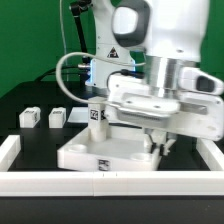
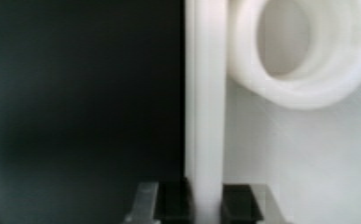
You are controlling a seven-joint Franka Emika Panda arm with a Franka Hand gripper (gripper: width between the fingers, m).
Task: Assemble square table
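Note:
The square table's top, a thick white slab (image 1: 95,152) with a tag on its front side, lies flat near the front border wall. In the wrist view its thin upright edge (image 2: 207,100) runs between my fingers, with a round leg socket (image 2: 301,60) beside it. My gripper (image 1: 156,143) is lowered onto the slab's side at the exterior view's right and is closed (image 2: 205,195) on that edge; the dark pads (image 2: 244,203) touch it on both sides. Two small white leg blocks (image 1: 29,117) (image 1: 57,118) lie at the exterior view's left. A third tagged leg (image 1: 97,115) stands on the slab's back-left corner.
The low white border wall (image 1: 100,181) runs along the front and up the exterior view's left side (image 1: 8,150). The black table surface (image 1: 40,140) lies between the leg blocks and the slab. Cables and the arm base stand behind.

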